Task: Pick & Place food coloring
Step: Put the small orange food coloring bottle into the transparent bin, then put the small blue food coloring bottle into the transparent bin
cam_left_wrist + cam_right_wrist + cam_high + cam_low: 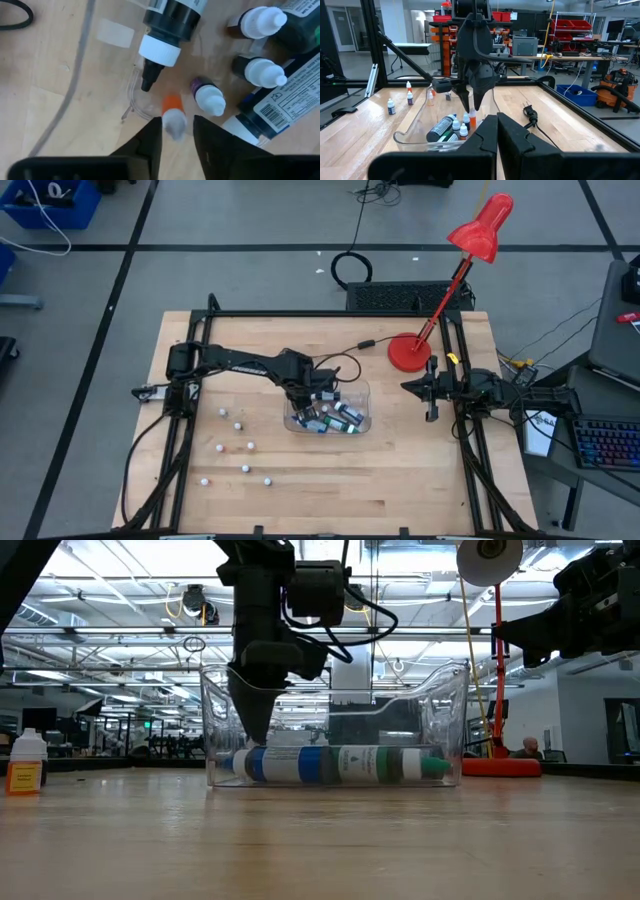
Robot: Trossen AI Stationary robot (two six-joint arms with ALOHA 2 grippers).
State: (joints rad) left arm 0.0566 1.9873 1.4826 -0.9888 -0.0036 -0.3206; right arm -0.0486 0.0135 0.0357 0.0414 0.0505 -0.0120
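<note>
Pale wooden tabletop [400, 470] inside a black frame carries everything; grey floor surrounds it, an open workshop shows beyond. Tiny white-capped food coloring bottles [237, 425] dot the board at about eight o'clock of the clear plastic tub [364, 402], which holds more, half hidden beneath the left gripper [176, 125]. Its jaws stand slightly apart around an orange-bodied bottle [173, 114], contact unclear. At three o'clock, by the red desk lamp [410, 352], the right gripper [497, 122] waits, fingers together.
</note>
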